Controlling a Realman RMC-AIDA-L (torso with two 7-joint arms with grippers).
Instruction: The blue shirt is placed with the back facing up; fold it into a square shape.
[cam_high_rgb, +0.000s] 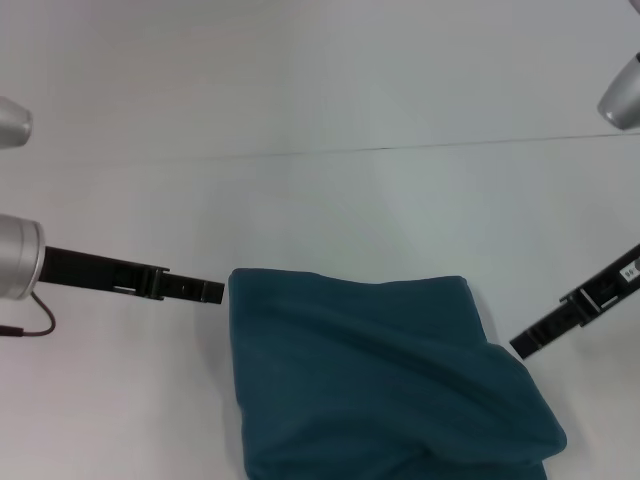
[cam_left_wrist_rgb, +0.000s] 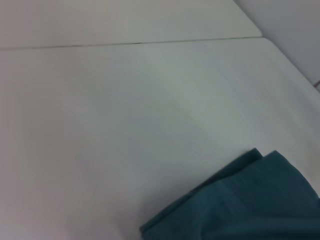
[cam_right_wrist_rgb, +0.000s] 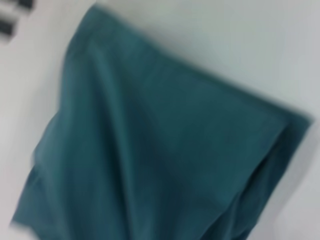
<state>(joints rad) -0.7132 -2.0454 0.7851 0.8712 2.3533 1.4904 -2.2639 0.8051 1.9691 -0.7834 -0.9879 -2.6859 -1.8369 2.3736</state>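
Lying folded into a rough rectangle near the table's front edge, the dark teal-blue knit shirt (cam_high_rgb: 385, 385) ran slightly longer left to right, its far edge straight. Black left gripper (cam_high_rgb: 215, 292) tipped just beside its far-left corner; black right gripper (cam_high_rgb: 522, 345) beside its right side. Finger spread: left open, though how wide cannot tell; right cannot tell.

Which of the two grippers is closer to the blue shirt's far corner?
The left gripper: its tip sits right beside the blue shirt at its far left corner. The right gripper stands further down the shirt's right edge.
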